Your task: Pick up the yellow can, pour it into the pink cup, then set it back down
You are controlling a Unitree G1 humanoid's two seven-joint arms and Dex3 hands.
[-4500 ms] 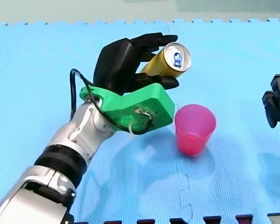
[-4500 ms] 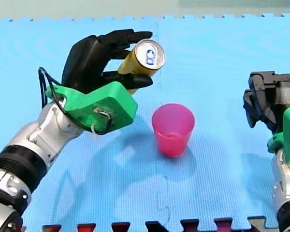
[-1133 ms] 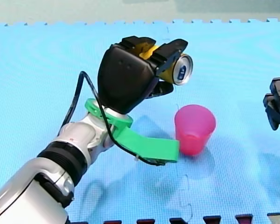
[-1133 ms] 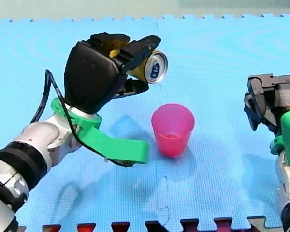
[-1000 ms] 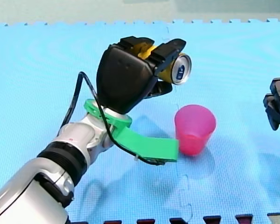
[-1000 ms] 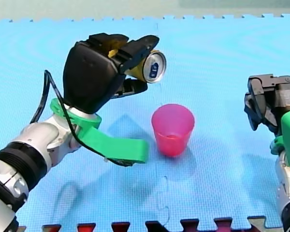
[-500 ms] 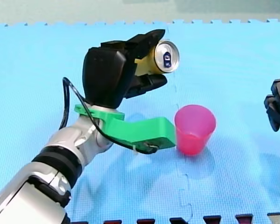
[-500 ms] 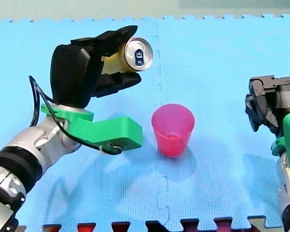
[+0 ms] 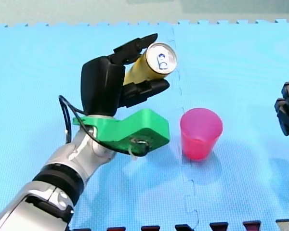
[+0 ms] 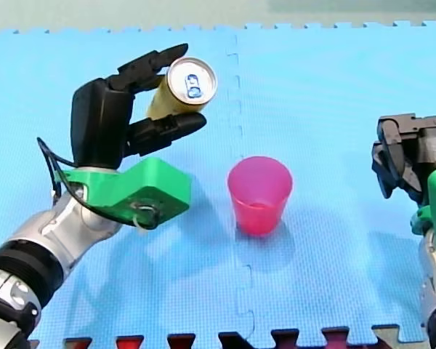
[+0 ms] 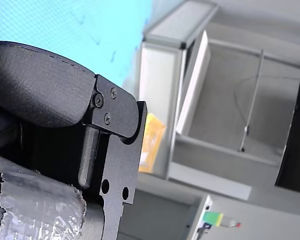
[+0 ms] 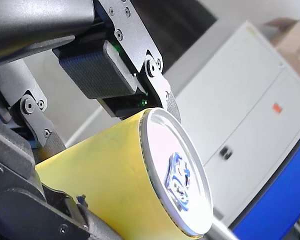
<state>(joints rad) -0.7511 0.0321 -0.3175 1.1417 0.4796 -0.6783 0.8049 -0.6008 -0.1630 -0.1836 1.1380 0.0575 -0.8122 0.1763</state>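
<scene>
The left arm (image 9: pixel 62 178) is closest to the robot. It comes up from the near corner and wears a green block (image 9: pixel 130 130) at the wrist. Above that block is the left robot hand (image 9: pixel 108 84). It is closed around the yellow can (image 9: pixel 151 62) and holds it up in the air, off the blue foam mat (image 9: pixel 241 62). The can leans over, so its shiny top looks back at the robot. In the second wrist view, the dark fingers (image 12: pixel 95 70) press on the side of the can (image 12: pixel 115 185).

The pink cup (image 9: pixel 201 132) stands upright on the mat. It is lower than the left robot hand and off to that hand's right side. Nothing touches it. The can is not over the cup.

Far past the cup from the left robot hand is the right robot hand (image 10: pixel 410 156). It holds nothing, and I cannot tell if it is open or closed.

The mat goes on behind the left robot hand to its bumpy far edge.

I think picking up is done, because the can is in the air. I cannot tell if anything is in the cup, so I cannot tell if the pouring is done. The can must still go back down on the mat.
</scene>
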